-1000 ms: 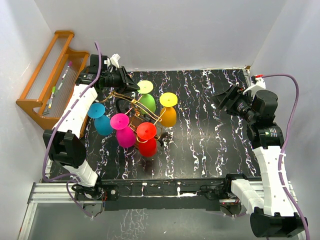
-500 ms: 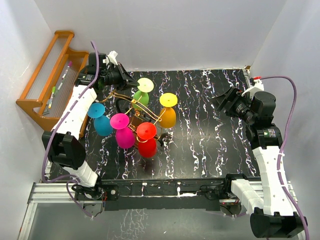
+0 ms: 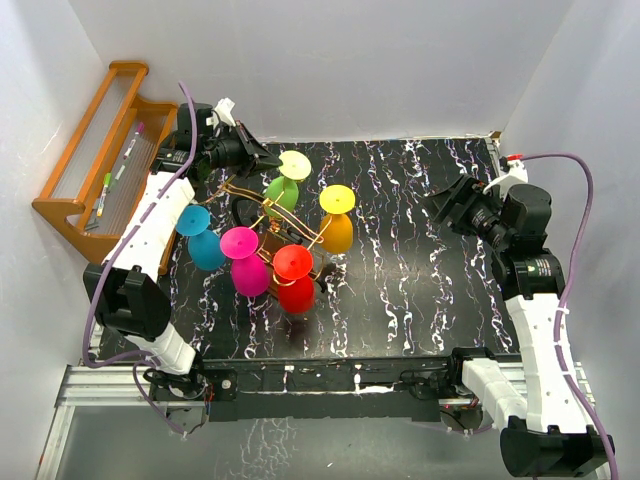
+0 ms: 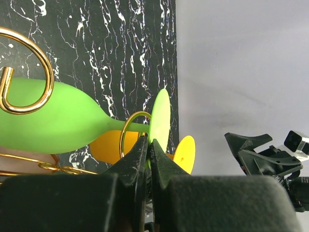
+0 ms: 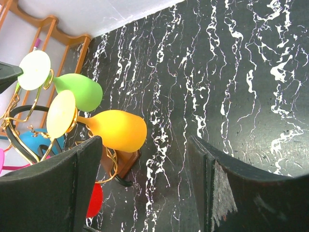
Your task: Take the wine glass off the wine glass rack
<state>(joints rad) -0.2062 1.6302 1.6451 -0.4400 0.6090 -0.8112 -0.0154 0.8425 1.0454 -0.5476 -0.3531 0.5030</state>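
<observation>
Wine glass rack (image 3: 272,225) on the left half of the table (image 3: 420,250), glasses (image 3: 336,228) hung around it, shelf (image 3: 90,170) beyond the table's left edge

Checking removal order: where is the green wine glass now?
Top view: the green wine glass hangs at the far side of the wine glass rack, left of centre, behind the yellow wine glass, the left tool shut on its foot.

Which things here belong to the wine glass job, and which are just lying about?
Job: green wine glass, wine glass rack, left gripper pinching the glass's foot.
Lying about: wooden shelf, pens, other coloured glasses on the rack.
</observation>
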